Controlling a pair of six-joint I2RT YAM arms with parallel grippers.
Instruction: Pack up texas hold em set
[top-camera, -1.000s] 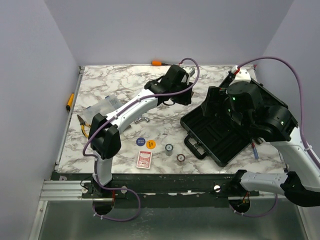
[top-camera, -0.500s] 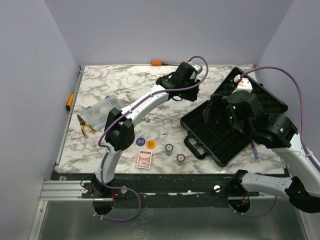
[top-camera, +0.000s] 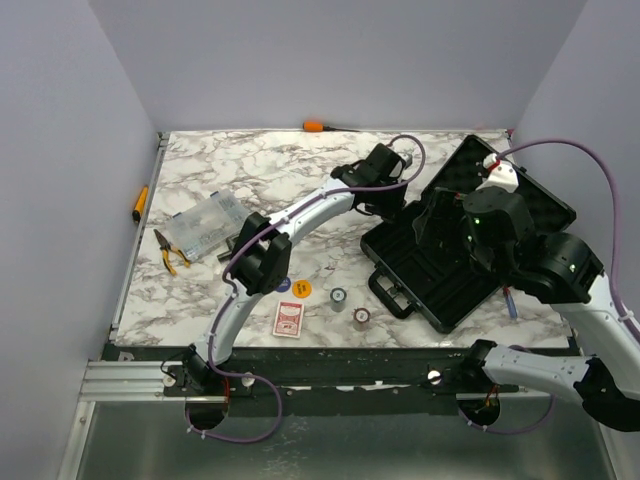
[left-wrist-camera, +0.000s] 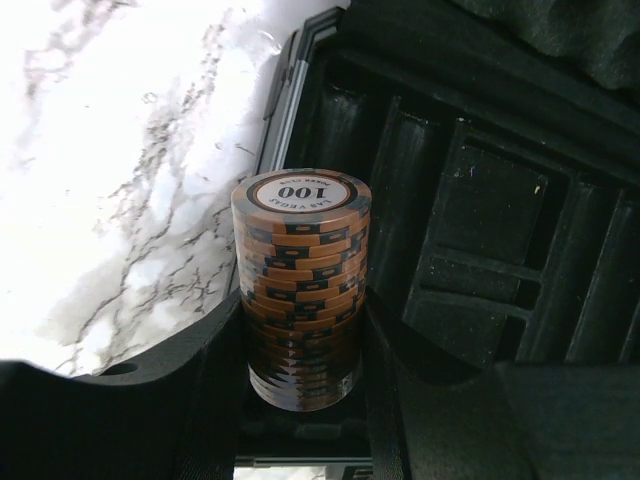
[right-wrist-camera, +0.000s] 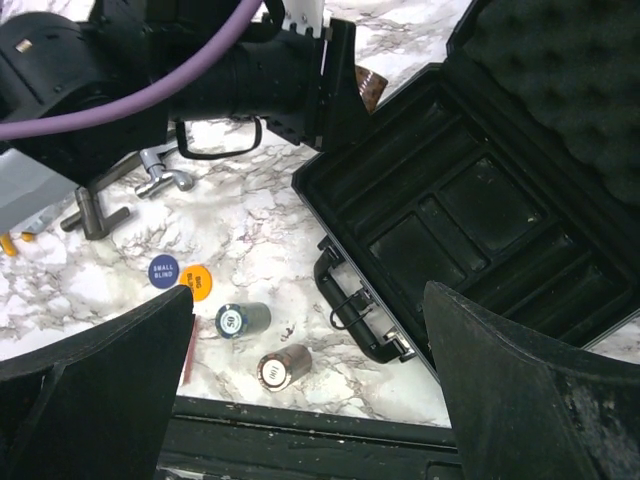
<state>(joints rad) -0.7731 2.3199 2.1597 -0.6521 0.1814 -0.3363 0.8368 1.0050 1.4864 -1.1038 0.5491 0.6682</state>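
Packing is barely begun. The left claw (left-wrist-camera: 300, 340) is clamped on a chip stack (left-wrist-camera: 300, 265) at the edge of the open, unfilled case (top-camera: 440, 280). The right claw (right-wrist-camera: 310, 320) hangs spread above the case. The deck (top-camera: 288, 319), grey stack (right-wrist-camera: 243, 319), brown stack (right-wrist-camera: 283, 367), blue disc (right-wrist-camera: 163, 270) and orange disc (right-wrist-camera: 199, 281) wait on the tabletop (top-camera: 230, 170).

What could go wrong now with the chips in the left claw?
The left claw grips the stack only low down, so upper chips might slide off.
The stack hangs by the case rim and might knock it.
The right claw is open above the same case; the arms might collide.
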